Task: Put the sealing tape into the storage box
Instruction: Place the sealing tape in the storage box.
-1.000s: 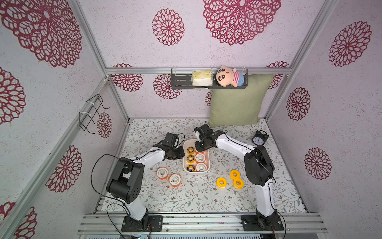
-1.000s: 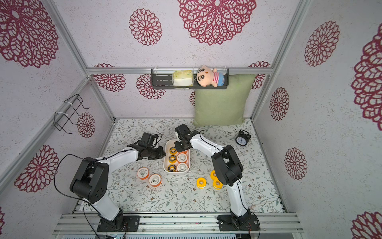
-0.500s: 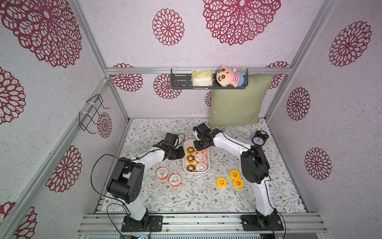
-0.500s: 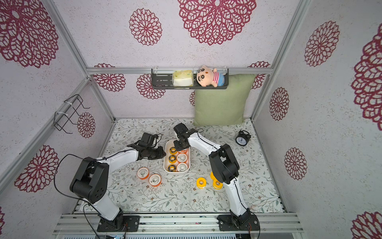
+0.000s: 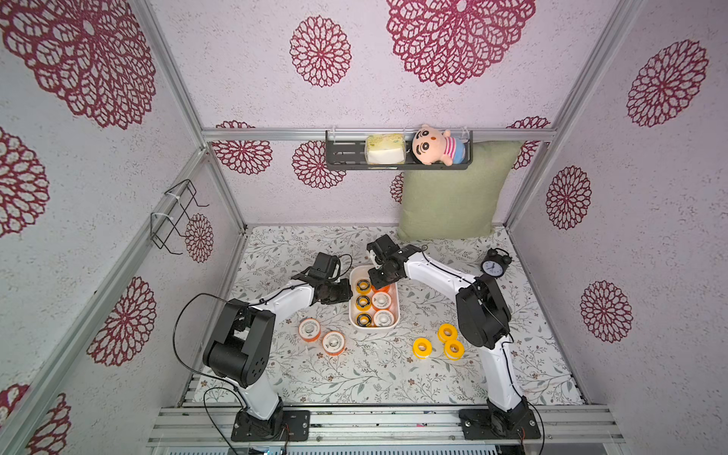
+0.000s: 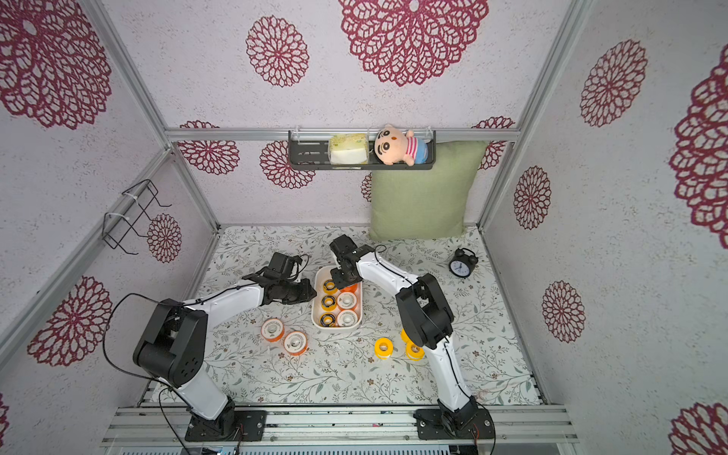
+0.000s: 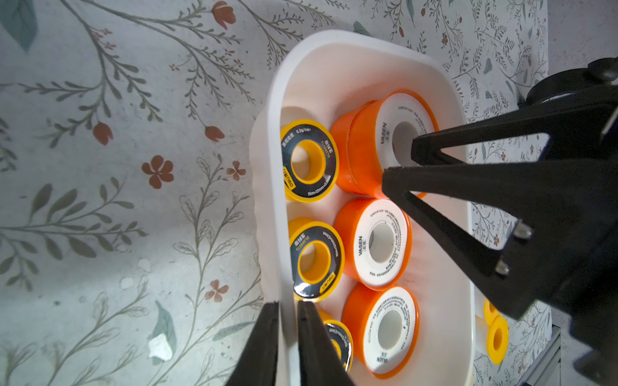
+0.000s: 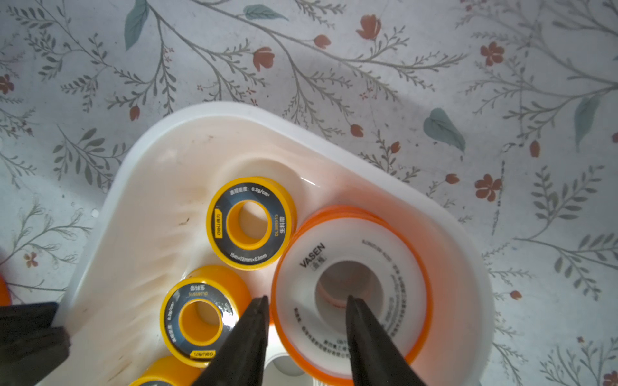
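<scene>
Storage box (image 5: 374, 330) sits mid-desk (image 5: 374, 378), long axis running front to back.

Left claw (image 7: 287, 304): clenched on the box's long wall on its own side, one finger inside the rim and one outside.

Right claw (image 8: 306, 297): released. One finger is down the centre hole of the top orange roll (image 8: 351, 240), the other outside that roll's edge, with slack on the hole side. This roll lies at the far end of the orange row, apparently stacked on another orange roll.

Black-faced rolls (image 5: 363, 302): three in a row along the pinched wall.

Bare box floor shows only at the far rounded end.

On the desk:
- Two orange rolls (image 5: 309, 329) lie front-left of the box.
- Three yellow rolls (image 5: 422, 348) lie front-right, close beside the right arm's elbow.
- The front-centre strip between these groups is open.
- Clock (image 5: 492, 266) stands near the right wall.
</scene>
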`<action>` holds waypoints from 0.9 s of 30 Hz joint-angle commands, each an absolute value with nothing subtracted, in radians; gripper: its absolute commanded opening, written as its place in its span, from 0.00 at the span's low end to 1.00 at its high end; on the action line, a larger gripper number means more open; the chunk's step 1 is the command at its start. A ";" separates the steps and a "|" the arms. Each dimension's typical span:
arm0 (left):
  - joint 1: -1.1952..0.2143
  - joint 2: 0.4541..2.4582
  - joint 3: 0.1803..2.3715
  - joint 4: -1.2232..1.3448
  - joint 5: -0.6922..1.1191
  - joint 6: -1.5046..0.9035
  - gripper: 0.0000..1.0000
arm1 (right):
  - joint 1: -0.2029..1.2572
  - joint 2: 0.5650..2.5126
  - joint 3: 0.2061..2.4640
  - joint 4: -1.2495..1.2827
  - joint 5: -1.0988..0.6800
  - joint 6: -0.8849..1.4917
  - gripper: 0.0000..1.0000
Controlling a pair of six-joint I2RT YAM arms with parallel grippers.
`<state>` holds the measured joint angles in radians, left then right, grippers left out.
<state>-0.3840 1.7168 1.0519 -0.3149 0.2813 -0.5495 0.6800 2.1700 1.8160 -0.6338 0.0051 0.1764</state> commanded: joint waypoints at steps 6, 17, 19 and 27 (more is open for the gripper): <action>-0.390 1.679 1.079 -0.334 0.295 -0.533 0.27 | 0.684 2.062 1.787 -0.567 0.008 0.183 0.48; -0.389 1.544 1.088 -0.393 0.252 -0.532 0.46 | 0.610 1.776 1.467 -0.279 -0.114 0.272 0.51; -0.388 1.511 1.081 -0.407 0.234 -0.532 0.47 | 0.585 1.733 1.409 -0.251 -0.136 0.283 0.51; -0.388 1.413 1.046 -0.478 0.159 -0.528 0.48 | 0.526 1.624 1.224 -0.176 -0.196 0.305 0.51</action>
<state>-0.3847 1.4445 1.0634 -0.4232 0.2050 -0.5426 0.5331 1.6768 1.2545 -0.2253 -0.1444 0.2825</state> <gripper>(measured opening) 0.480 0.506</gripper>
